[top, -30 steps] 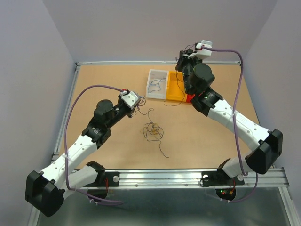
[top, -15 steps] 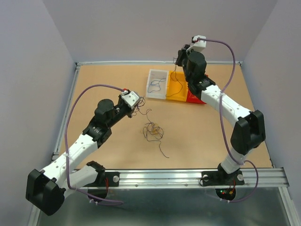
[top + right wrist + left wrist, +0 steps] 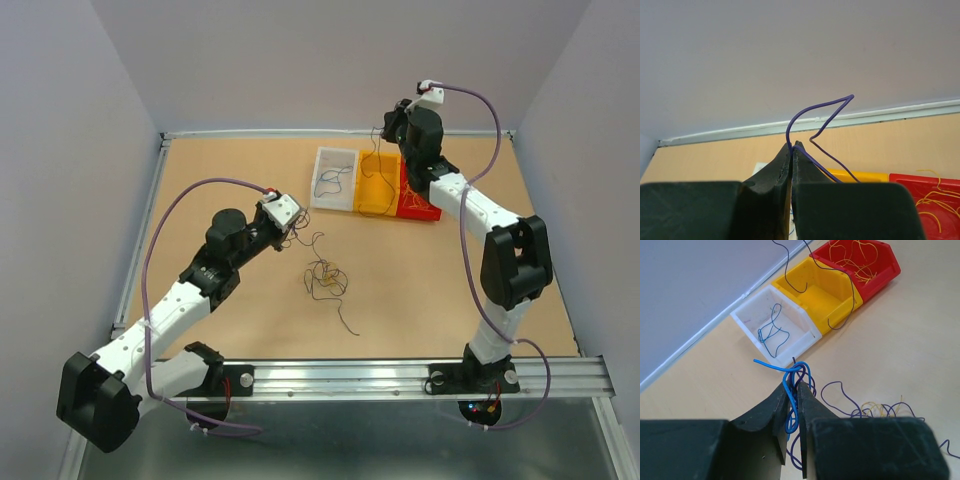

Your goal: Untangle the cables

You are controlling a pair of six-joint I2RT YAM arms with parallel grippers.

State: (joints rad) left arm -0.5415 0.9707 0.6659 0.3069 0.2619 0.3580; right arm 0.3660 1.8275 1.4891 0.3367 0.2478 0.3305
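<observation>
A small tangle of dark and yellow cables [image 3: 326, 278] lies mid-table; it also shows in the left wrist view [image 3: 880, 410]. My left gripper [image 3: 292, 226] [image 3: 793, 385] is shut on a blue cable [image 3: 790, 371], held just left of the tangle. My right gripper [image 3: 388, 128] [image 3: 792, 146] is raised over the bins at the back and is shut on a dark purple cable [image 3: 815, 110], which hangs down over the yellow bin [image 3: 373, 184]. A white bin [image 3: 333, 180] [image 3: 771, 325] holds a blue cable. A red bin [image 3: 418, 202] [image 3: 860, 260] holds yellow cables.
The three bins stand side by side at the back of the brown table. A metal rail [image 3: 400, 375] runs along the near edge. Grey walls close in the back and sides.
My right arm has swung back and to the right, bringing the dark purple cable lower over the yellow bin. My left gripper has shifted slightly with the blue cable.
</observation>
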